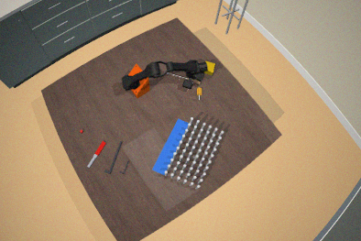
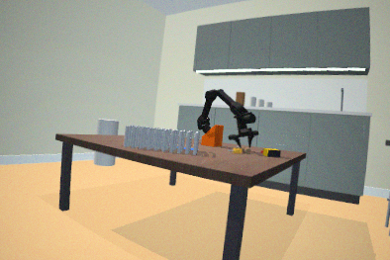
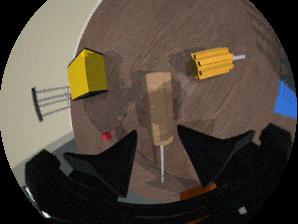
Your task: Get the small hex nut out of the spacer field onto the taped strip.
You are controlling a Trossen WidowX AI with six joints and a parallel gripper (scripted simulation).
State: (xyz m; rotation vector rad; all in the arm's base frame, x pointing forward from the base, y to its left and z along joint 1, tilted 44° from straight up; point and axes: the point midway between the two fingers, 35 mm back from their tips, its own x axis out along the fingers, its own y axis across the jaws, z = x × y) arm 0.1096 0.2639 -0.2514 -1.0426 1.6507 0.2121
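My gripper [image 1: 194, 81] [image 2: 243, 147] [image 3: 157, 131] is open above a wooden-handled tool [image 3: 159, 110], its fingertips on either side of the handle in the wrist view. The tool's thin metal shaft [image 3: 162, 162] points back toward the robot base. I cannot tell how low the fingertips are beside it. The standing metal spacers [image 1: 222, 132] [image 2: 153, 140] form rows behind the blue taped strip [image 1: 170, 148] [image 3: 286, 100], away from the gripper. The hex nut cannot be made out. A long black hooked rod [image 1: 116, 157] and a smaller hooked rod [image 1: 125, 168] lie left of the strip.
A yellow-handled screwdriver [image 1: 199, 91] [image 3: 212, 63] and a yellow and black block [image 1: 210, 67] [image 2: 271, 152] [image 3: 87, 75] lie near the gripper. A small red cube [image 3: 106, 136] is also near. A red-handled tool [image 1: 100, 147] lies farther left. The orange base [image 1: 141, 88] [image 2: 213, 137] stands behind.
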